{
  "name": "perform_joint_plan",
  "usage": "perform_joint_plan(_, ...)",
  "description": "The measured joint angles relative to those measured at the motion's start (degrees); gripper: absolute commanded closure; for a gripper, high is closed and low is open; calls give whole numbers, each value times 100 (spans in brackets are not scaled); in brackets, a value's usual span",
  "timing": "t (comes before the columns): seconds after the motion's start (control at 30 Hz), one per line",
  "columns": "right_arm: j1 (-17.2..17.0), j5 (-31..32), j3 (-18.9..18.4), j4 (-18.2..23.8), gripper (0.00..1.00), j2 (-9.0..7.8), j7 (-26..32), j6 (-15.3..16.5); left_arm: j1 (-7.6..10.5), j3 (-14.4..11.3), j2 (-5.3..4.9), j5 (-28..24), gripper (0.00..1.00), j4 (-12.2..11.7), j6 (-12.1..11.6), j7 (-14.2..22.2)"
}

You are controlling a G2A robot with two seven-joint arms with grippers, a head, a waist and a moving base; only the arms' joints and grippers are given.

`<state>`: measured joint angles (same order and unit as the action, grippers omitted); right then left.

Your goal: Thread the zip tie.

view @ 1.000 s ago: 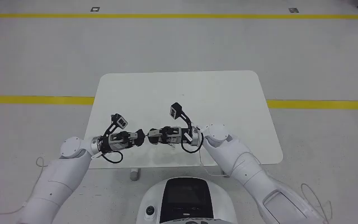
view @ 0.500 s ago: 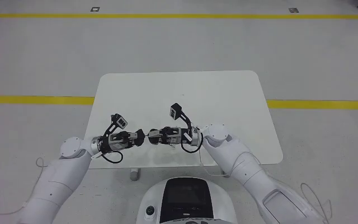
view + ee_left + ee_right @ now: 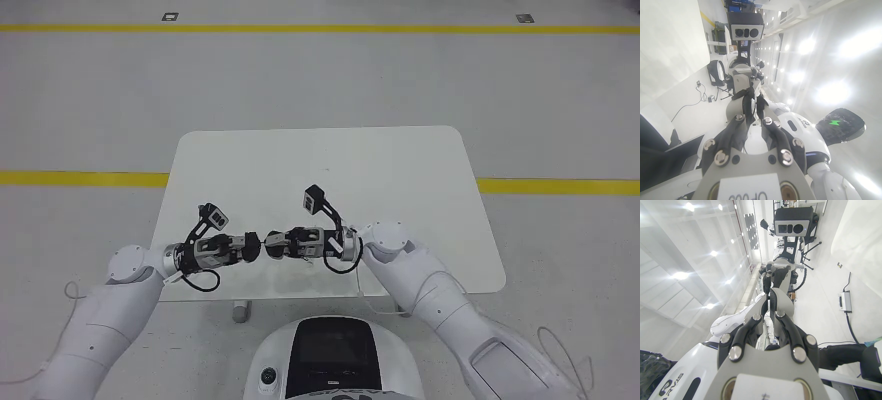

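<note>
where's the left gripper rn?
Top view: left gripper hangs over the table's near side, left of centre, tip to tip with the right gripper.

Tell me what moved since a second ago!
The left tool stayed in place, and the gap between their tips was already nearly closed. Nothing visibly got grabbed or dropped. The right tool and the table stayed put.

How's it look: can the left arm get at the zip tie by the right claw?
Probably yes. From above, left claw and right claw sit almost tip to tip over the table's near edge, nothing blocking them. The thin dark strand there looks like the zip tie, too fine to confirm.
</note>
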<state>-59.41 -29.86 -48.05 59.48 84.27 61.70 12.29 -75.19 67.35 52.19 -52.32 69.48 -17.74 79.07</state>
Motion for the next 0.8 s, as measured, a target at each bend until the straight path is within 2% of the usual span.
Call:
perform_joint_plan(0.07, 7, -4, 12, -6, 100, 3, 6, -6, -2, 5, 1, 10, 80, 2, 3, 4)
perform_joint_plan(0.23, 40, -22, 43, -35, 100, 16, 13, -14, -2, 22, 4, 14, 95, 6, 8, 16)
perform_joint_plan(0.37, 65, -26, 62, -73, 100, 24, 11, -20, 0, 41, 5, 8, 98, 0, 17, 30)
perform_joint_plan(0.8, 90, -26, 81, -97, 100, 30, -7, -30, 43, 12, 31, 45, 98, -15, 54, 42)
